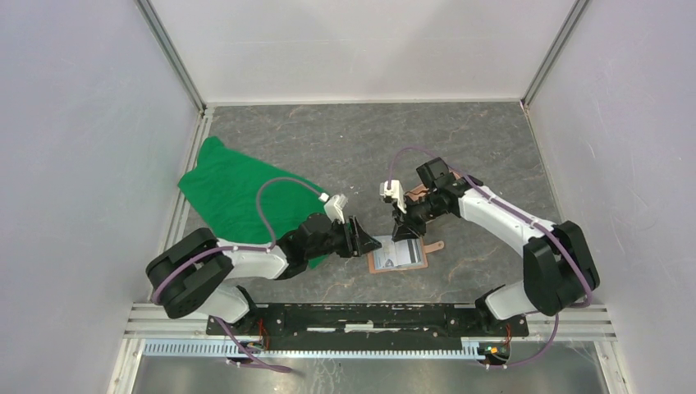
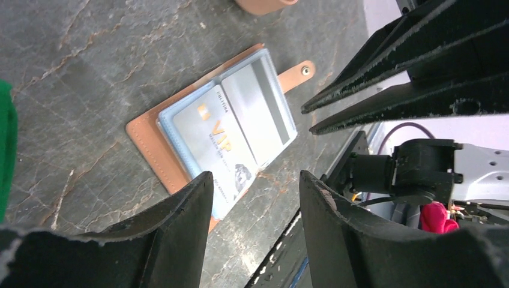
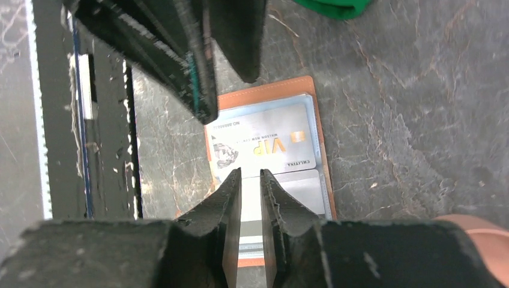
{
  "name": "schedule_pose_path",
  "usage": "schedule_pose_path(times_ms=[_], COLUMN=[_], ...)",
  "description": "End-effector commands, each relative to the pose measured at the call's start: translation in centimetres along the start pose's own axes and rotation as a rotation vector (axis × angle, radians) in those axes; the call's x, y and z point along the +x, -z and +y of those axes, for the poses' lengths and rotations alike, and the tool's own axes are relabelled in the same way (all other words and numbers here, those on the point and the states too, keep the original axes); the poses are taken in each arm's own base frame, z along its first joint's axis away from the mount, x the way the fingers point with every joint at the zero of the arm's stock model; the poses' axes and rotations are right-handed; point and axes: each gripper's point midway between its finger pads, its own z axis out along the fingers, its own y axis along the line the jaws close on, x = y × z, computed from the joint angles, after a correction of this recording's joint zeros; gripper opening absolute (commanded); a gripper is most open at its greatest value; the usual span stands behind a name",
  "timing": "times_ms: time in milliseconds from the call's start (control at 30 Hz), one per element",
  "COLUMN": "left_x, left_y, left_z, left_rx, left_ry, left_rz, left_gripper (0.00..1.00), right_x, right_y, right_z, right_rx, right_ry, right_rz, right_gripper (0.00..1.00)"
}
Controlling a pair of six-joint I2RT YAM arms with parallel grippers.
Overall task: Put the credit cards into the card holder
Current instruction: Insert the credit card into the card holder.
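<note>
The card holder (image 1: 400,254) lies open on the table, tan with blue-grey pockets (image 2: 144,129) (image 3: 270,87). Two credit cards sit on its pockets. One is a pale VIP card (image 2: 210,135) (image 3: 264,141). The other is a white card with a grey stripe (image 2: 261,102) (image 3: 300,189). My left gripper (image 1: 361,236) (image 2: 255,186) hovers open at the holder's left edge with nothing between its fingers. My right gripper (image 1: 404,223) (image 3: 250,174) points down over the striped card. Its jaws stand a narrow gap apart and hold nothing.
A green cloth (image 1: 246,193) (image 3: 330,7) lies at the left behind my left arm. A salmon-pink tray (image 1: 418,193) (image 2: 261,5) (image 3: 480,234) sits behind the holder, mostly hidden by my right arm. The black mounting rail (image 1: 361,316) (image 3: 84,120) runs along the near edge.
</note>
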Motion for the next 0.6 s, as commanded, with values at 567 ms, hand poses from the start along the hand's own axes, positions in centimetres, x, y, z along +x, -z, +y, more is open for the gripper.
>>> schedule_pose_path(times_ms=[567], left_x=[1.0], left_y=[-0.5], left_z=[0.1], left_rx=[0.067], left_ry=[0.164], left_rz=[0.01], left_gripper=[0.54], right_x=[3.0], right_y=[-0.8], right_z=[0.7], right_rx=[-0.048], right_ry=[0.079], right_rz=[-0.037], right_gripper=[0.21])
